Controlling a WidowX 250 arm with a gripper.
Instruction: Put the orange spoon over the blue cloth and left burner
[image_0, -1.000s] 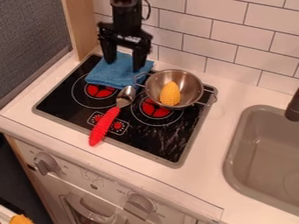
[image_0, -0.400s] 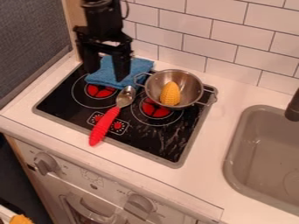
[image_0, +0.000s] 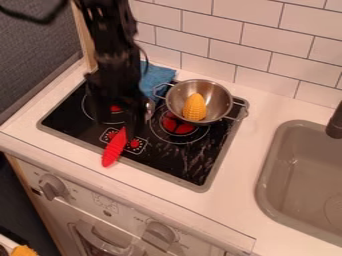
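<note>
Right, a white counter (image_0: 232, 192) surrounds the black stovetop (image_0: 200, 165), with a grey sink (image_0: 294, 185) to the stovetop's right. Over the stovetop's left half hangs the black gripper (image_0: 117, 129), fingers spread apart with nothing gripped between them. At the stovetop's back right sits a two-handled steel pot (image_0: 219, 97); at its back left, partly hidden, lies the blue cloth (image_0: 157, 77). The red-handled metal spoon (image_0: 114, 150) lies across the stovetop's front-left edge, partly behind the gripper. Yellow toy corn (image_0: 194, 107) rests in the pot.
</note>
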